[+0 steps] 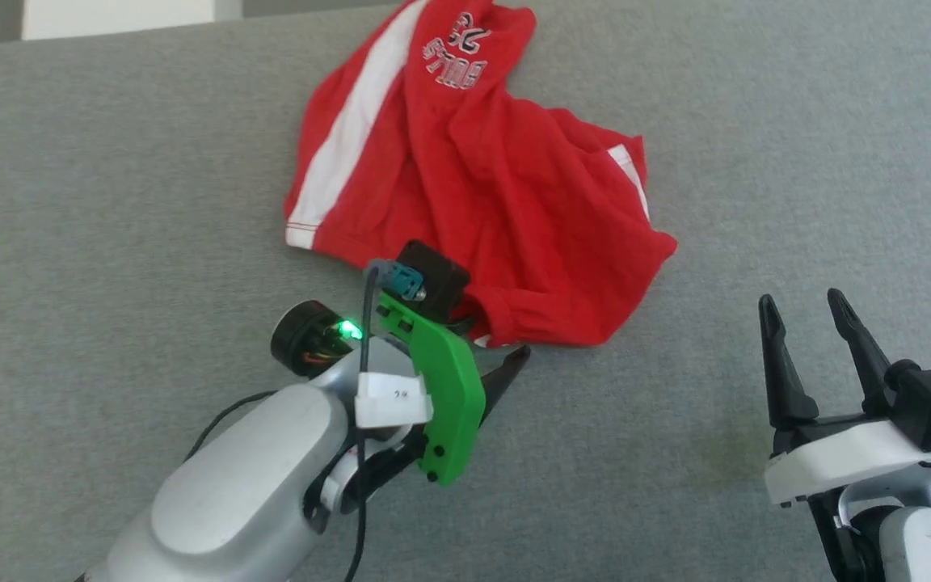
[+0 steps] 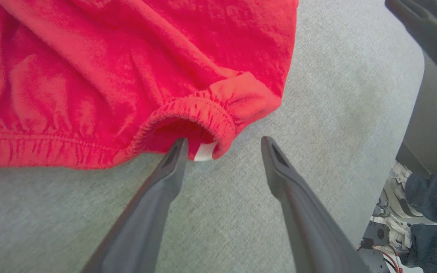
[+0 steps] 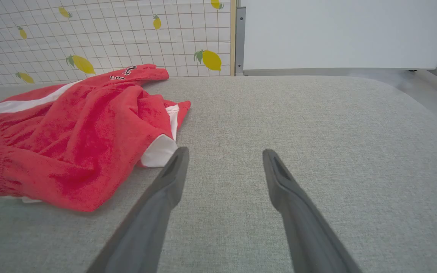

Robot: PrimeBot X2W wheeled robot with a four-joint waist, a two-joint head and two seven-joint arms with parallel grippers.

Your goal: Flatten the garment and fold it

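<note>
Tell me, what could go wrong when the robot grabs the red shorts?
The open left gripper sits at the bunched waistband; it may pinch only one layer, leaving the shorts crumpled. The right gripper is off to the side, holding nothing, so a one-sided pull might just drag them along.

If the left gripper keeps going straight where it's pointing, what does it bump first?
Probably the red shorts, at their stretchy waistband, right ahead of the open left gripper, beside a small white label. Fingertip height above the cloth is unclear.

Red, white-striped garment (image 1: pixel 465 186); grey tabletop (image 1: pixel 110 162)
</note>
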